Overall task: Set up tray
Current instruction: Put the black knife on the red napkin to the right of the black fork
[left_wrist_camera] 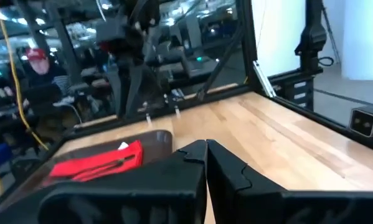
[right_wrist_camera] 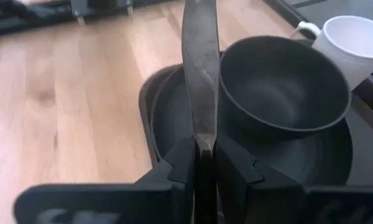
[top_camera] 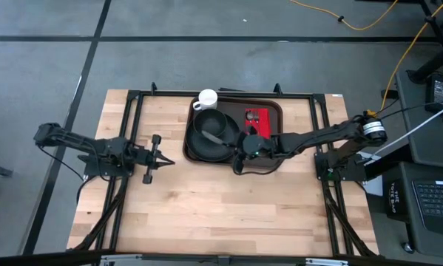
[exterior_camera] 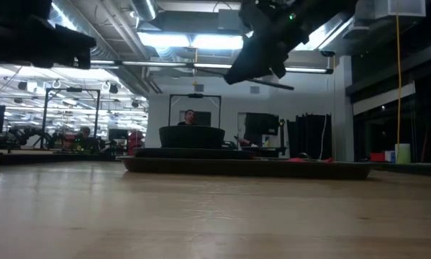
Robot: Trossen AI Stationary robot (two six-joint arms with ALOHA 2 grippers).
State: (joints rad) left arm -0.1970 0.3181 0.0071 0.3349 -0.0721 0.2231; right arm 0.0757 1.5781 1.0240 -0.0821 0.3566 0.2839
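High view: tray (top_camera: 274, 111) sits at the table's (top_camera: 206, 214) far-centre edge, already loaded w/ a black plate (top_camera: 195, 148), a black bowl (top_camera: 215, 125) on the plate, a white mug (top_camera: 207, 99) at the tray's far-left corner, and a red napkin (top_camera: 256, 117) on its right half. Right gripper (top_camera: 243, 144) hangs over the tray, approx. at the plate's right edge, clenched on a knife (right_wrist_camera: 200, 68); the right wrist view shows the fingers pinching the utensil's base, the blade extending out over the plate rim beside the bowl. Low view confirms the knife is held clear above the tray, not touching it. Left gripper (top_camera: 164, 159) waits over bare table left of the tray, well apart from it; fingers pressed together w/ nothing between them per the left wrist view. Status, as judged: setup mostly done; remaining step looks to be placing the knife, probably on or beside the napkin. Whether other cutlery is still to come cannot be told.
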